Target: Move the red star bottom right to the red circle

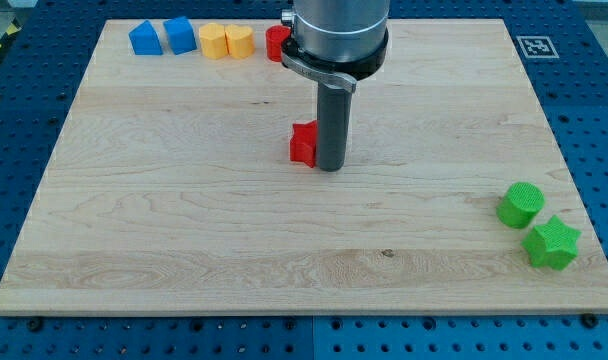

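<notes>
A red star-like block (303,143) lies near the middle of the wooden board (184,220). My tip (330,168) stands right beside it, touching its right side. A second red block (275,42) sits at the view's top edge of the board. The arm's body hides its right part, so its shape cannot be made out. It is well above the tip and the red star-like block.
Two blue blocks (144,38) (180,35) and two yellow blocks (214,41) (240,41) line the top edge, left of the second red block. A green circle (521,205) and a green star (551,243) sit at the lower right.
</notes>
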Robot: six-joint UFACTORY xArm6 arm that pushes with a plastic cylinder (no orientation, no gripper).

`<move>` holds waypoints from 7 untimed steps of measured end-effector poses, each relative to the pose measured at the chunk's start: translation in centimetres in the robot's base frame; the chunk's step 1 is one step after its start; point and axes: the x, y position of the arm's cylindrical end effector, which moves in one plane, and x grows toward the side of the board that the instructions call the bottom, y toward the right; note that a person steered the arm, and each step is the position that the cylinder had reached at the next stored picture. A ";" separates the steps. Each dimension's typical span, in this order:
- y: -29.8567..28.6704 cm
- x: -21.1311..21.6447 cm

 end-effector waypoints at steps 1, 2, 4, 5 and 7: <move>-2.0 2.9; -3.4 1.8; -1.5 -3.3; -1.9 -4.6; -2.3 -8.7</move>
